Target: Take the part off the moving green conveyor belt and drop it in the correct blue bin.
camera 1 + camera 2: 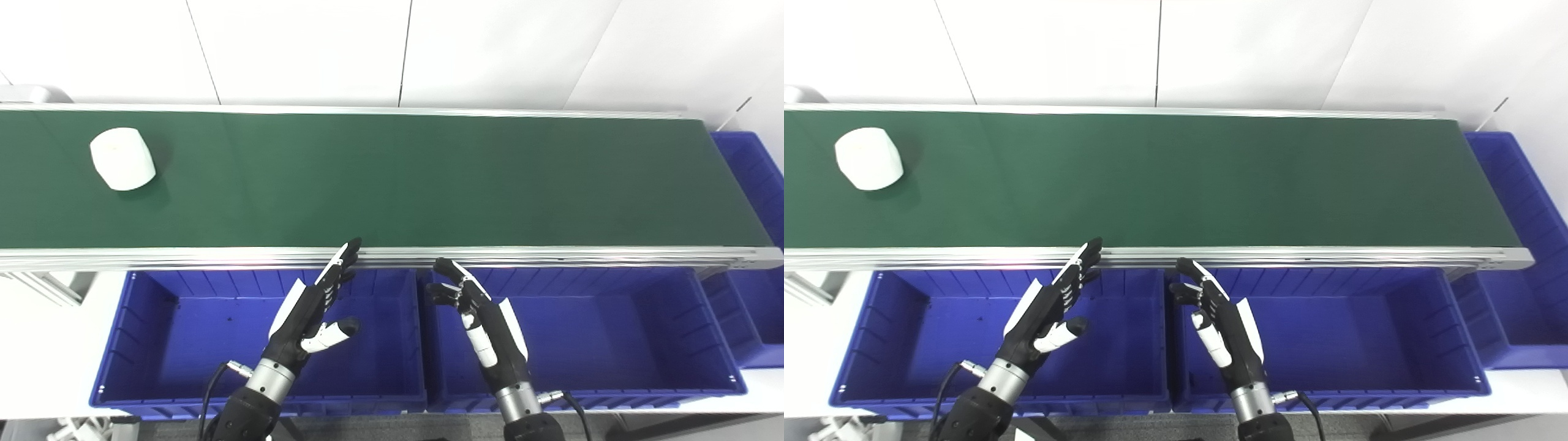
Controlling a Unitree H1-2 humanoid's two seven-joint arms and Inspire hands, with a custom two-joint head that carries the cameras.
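Observation:
A white rounded block-shaped part [122,158] lies on the green conveyor belt [392,177] near its far left end. My left hand [315,306] hovers open over the left blue bin [153,343], fingers stretched toward the belt's near rail. Over the inner edge of the middle blue bin [612,331] my right hand [481,312] is also open, fingers slightly curled. Both hands hold nothing and are far to the right of the part.
A third blue bin [750,177] stands at the belt's right end. The belt's aluminium rail [551,254] runs between the hands and the belt surface. White wall panels rise behind the belt.

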